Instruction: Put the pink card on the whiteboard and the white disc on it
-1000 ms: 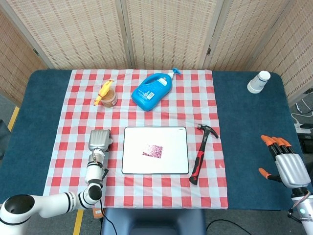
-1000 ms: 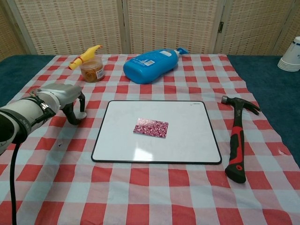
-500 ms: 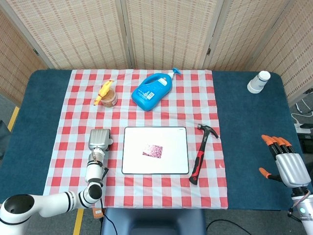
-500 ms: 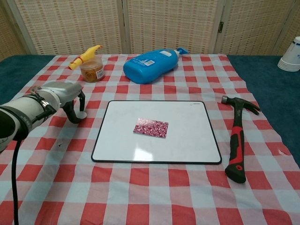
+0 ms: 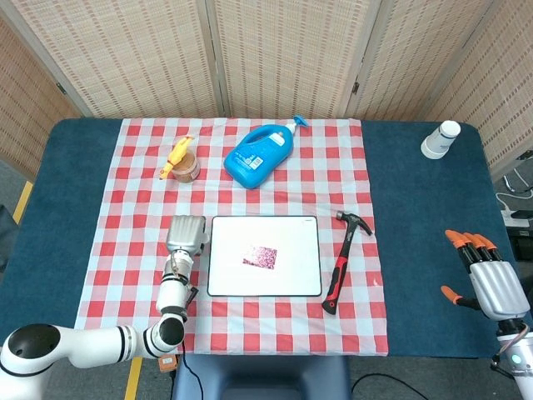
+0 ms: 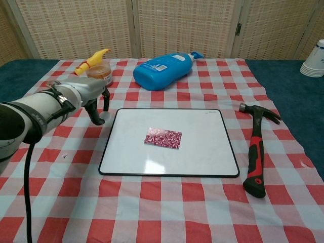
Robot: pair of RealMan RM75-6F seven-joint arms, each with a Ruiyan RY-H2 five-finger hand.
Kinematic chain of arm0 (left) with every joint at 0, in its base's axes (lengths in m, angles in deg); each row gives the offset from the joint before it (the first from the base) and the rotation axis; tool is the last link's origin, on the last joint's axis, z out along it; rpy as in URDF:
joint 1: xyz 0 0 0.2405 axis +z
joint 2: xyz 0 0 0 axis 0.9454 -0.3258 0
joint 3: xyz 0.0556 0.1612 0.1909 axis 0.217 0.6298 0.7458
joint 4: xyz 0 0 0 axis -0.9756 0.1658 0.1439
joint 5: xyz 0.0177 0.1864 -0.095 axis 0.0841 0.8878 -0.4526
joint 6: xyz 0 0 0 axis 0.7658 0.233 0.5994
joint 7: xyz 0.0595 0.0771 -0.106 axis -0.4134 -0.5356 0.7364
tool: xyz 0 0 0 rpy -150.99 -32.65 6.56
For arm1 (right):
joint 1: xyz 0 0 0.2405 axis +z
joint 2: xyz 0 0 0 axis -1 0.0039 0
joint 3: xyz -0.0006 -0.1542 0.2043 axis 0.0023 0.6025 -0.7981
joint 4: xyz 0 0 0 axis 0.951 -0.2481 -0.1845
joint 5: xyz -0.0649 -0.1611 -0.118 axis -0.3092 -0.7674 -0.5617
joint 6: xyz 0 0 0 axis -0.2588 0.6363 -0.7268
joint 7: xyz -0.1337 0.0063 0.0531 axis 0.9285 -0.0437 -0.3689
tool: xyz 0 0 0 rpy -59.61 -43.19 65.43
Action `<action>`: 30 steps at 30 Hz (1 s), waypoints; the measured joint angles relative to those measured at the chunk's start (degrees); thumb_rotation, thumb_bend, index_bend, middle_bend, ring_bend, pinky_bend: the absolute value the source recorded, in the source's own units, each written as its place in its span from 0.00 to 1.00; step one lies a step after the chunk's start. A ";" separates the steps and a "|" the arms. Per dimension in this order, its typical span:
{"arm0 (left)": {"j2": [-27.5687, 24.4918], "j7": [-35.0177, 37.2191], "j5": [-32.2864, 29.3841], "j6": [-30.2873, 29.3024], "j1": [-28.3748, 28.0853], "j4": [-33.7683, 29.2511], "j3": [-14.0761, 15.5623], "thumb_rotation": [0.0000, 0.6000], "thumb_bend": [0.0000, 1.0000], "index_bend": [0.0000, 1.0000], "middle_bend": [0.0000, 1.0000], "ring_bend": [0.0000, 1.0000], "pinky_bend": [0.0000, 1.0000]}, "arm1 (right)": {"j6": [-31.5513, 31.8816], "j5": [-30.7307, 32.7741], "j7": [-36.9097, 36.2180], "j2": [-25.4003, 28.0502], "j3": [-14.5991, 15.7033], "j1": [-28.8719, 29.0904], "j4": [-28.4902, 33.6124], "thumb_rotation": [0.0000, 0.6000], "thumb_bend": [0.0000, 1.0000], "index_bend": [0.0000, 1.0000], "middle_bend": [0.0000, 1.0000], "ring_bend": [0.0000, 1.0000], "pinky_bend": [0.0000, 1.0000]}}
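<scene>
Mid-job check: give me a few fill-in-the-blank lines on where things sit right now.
1. The pink patterned card lies on the ____.
2. The black-and-red hammer lies to the ____ of the white rectangular whiteboard in the chest view.
3. The blue plastic bottle lies on its ____.
4. The left hand is beside the whiteboard's ____ edge.

Missing words: whiteboard; right; side; left

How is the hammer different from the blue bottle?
The hammer is thin, black and red; the bottle is fat and blue. The hammer lies right of the whiteboard, the bottle behind it. The hammer's handle points toward the near edge of the table, while the bottle lies crossways with its pump to the right. Both lie flat on the checked cloth, untouched.
</scene>
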 measured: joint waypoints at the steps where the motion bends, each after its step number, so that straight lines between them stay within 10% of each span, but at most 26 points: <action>1: 0.46 -0.35 0.01 -0.32 -0.44 -0.36 -0.09 1.00 0.31 0.49 1.00 1.00 1.00 | 0.10 -0.08 -0.12 0.05 0.01 -0.03 -0.01 1.00 0.12 0.06 0.12 0.06 0.13; 30: 16.10 -5.72 -0.27 -2.14 -10.69 6.51 -3.07 1.00 0.31 0.49 1.00 1.00 1.00 | 2.12 -1.34 -5.24 1.66 0.13 -0.82 -0.88 1.00 0.12 0.06 0.12 0.06 0.13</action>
